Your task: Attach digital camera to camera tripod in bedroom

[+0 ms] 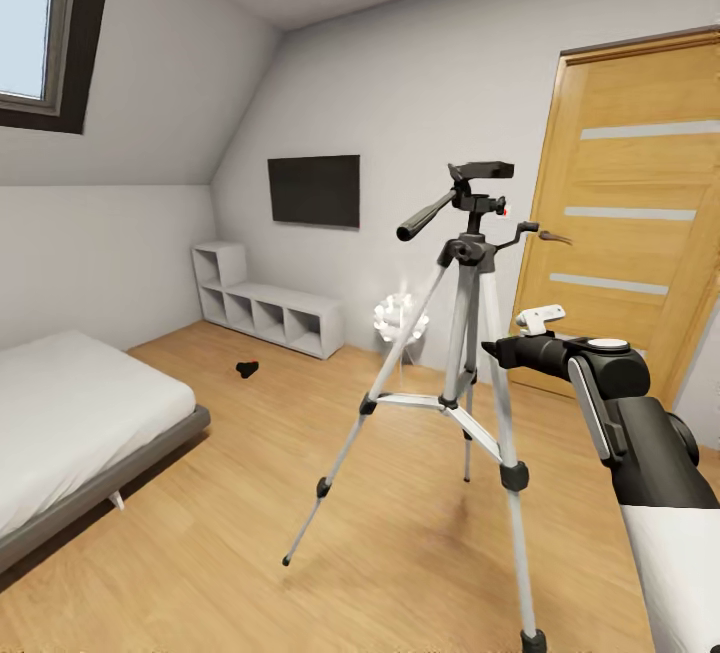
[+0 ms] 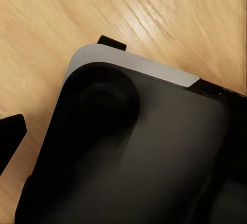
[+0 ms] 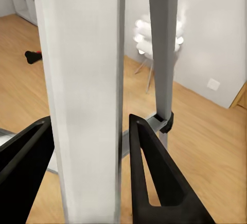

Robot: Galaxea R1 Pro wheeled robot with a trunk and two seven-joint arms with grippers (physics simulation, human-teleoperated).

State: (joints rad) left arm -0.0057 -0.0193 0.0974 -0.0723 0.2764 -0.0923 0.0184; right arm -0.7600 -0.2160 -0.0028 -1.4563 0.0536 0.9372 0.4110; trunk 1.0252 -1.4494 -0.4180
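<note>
The camera tripod [image 1: 470,263] stands on the plank floor in the middle of the bedroom, with silver legs, a black head and a pan handle. My right gripper [image 1: 497,348] is at its near right leg. In the right wrist view the silver leg [image 3: 85,95] sits between the two black fingers [image 3: 154,172], which are open around it. The digital camera [image 1: 247,368] lies on the floor near the white shelving, small, black and red [image 3: 33,56]. One black finger [image 2: 10,134] of my left gripper shows beside the robot's dark body.
A bed [image 1: 70,423] stands at the left. Low white cube shelving [image 1: 270,313] and a wall screen [image 1: 314,190] are at the back. A white lamp-like object [image 1: 400,318] stands behind the tripod, and a wooden door [image 1: 625,213] is at the right.
</note>
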